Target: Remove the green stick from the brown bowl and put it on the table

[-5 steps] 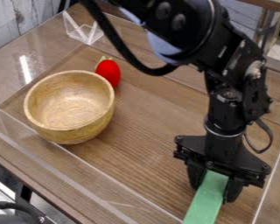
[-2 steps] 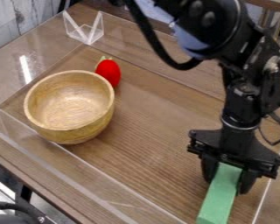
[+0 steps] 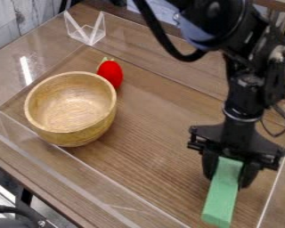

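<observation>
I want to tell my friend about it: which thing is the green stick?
Find the black gripper at the table's right side. The green stick is held in its fingers, far from the brown bowl. It's flat, long and bright green.

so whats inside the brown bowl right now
Nothing: the brown bowl shows only its pale inside. The near rim hides a sliver of the inner wall. The green stick is in the black gripper.
</observation>
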`<state>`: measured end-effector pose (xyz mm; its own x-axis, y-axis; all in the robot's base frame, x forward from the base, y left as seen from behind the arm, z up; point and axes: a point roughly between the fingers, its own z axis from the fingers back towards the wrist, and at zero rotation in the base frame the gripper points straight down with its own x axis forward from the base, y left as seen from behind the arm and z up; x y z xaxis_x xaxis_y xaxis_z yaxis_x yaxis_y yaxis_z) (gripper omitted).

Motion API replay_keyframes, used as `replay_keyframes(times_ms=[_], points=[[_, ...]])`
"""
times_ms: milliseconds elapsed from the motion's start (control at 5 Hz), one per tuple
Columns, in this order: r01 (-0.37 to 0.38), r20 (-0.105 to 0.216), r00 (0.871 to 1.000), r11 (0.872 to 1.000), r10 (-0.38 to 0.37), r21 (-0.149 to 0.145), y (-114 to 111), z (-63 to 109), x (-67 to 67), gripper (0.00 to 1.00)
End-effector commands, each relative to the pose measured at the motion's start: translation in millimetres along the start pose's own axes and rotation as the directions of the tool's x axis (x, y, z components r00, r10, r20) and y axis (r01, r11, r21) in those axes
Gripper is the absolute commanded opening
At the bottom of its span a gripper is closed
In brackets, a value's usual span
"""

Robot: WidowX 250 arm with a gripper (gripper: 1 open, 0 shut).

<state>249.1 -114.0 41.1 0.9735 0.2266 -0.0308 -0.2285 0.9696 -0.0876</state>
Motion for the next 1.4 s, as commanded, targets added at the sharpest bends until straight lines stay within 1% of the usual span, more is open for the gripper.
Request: replay_keyframes(times_ms=[0, 200, 400, 600, 800, 1000, 1200], points=[[0.017, 0.053, 0.999, 0.999, -0.015, -0.038, 9, 21.4, 8.0, 0.0], [0.04, 0.049, 0.998, 0.998, -0.038, -0.043, 21, 22.9, 3.3, 0.0], [0.119, 0.042, 0.992, 0.991, -0.117, -0.053, 19, 9.8, -3.1, 0.0], [0.201, 0.037, 0.979, 0.978, -0.2, -0.059, 16, -2.4, -7.2, 0.0], [0.252, 0.042, 0.967, 0.966, -0.25, -0.054, 7, -2.4, -17.4, 0.0], [0.295, 0.043, 0.955, 0.954, -0.293, -0.049, -1, 1.3, -26.1, 1.0], [0.26, 0.06, 0.964, 0.965, -0.257, -0.04, -1, 1.7, -21.6, 0.0]])
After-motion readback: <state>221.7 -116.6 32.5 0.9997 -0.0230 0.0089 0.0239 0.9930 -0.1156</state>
